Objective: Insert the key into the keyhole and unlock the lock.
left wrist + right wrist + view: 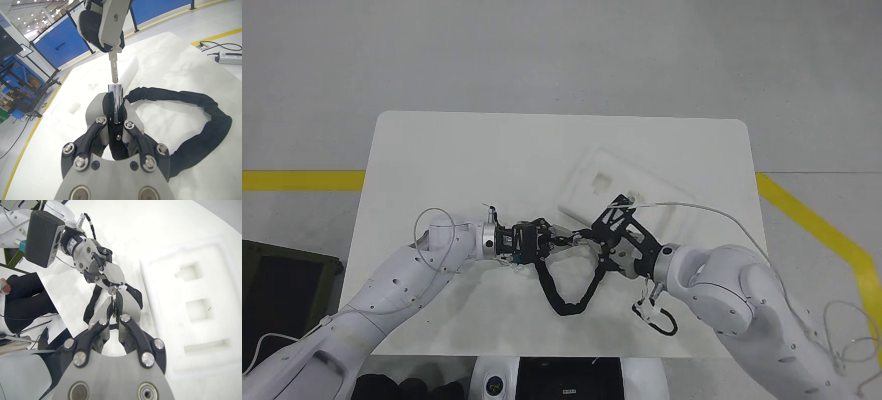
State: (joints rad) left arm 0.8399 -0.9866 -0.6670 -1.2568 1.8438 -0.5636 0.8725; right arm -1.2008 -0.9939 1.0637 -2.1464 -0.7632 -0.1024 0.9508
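Lock barrel (115,94), slick rigid chrome, sits clenched in my left gripper (550,239) over the tabletop (442,160), its floppy black cable (208,108) trailing. Thin, stiff key (114,68), best pinched by its head, is grasped in my right gripper (114,300), tip at the keyhole.

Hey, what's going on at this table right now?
The left claw grips the lock by its chrome cylinder, with the black chain looped on the table. The right claw holds the key, tip right at the keyhole, blade not yet pushed in.
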